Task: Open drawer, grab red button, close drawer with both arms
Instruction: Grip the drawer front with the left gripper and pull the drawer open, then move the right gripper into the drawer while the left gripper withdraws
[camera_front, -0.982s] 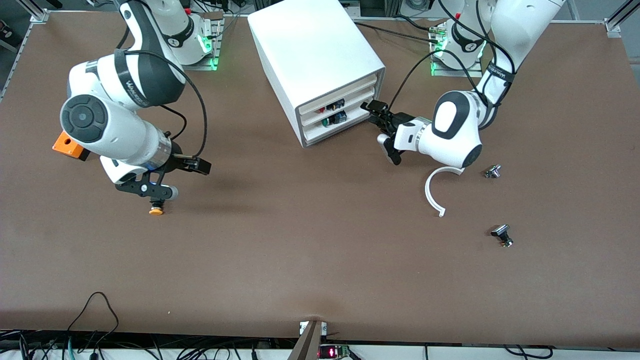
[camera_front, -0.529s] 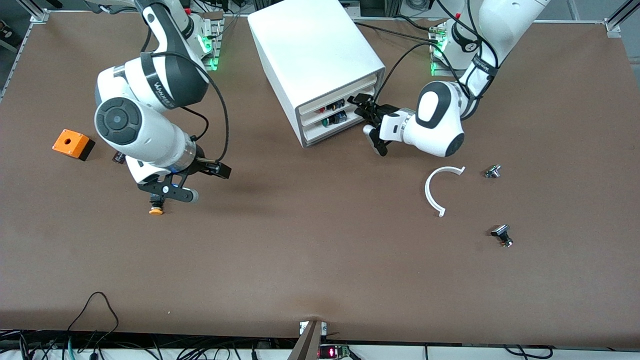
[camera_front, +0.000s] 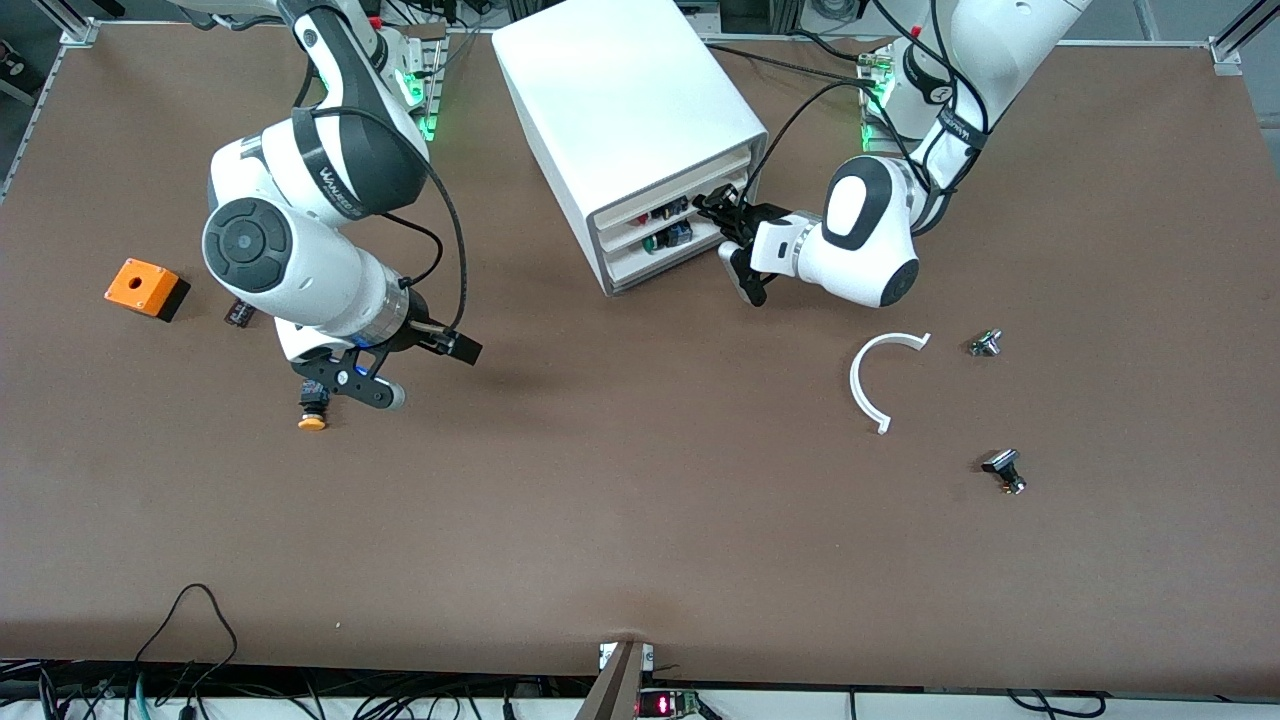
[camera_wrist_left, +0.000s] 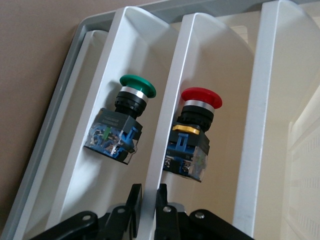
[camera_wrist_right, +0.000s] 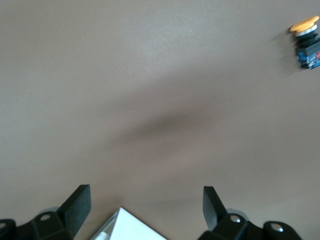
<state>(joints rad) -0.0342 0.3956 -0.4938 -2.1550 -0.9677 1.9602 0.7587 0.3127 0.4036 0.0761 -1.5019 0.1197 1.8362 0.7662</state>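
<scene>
Now your left end effector (camera_wrist_left: 146, 210) pinches the drawer (camera_wrist_left: 165, 120) front beside the button (camera_wrist_left: 192, 132), so pull it out while the spread right end effector (camera_wrist_right: 145, 205) waits over the desk (camera_front: 640, 520).

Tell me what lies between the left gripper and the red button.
Only the bare white drawer, as the left wrist view shows. The left gripper is shut on its wall, with the red button just past it.
</scene>
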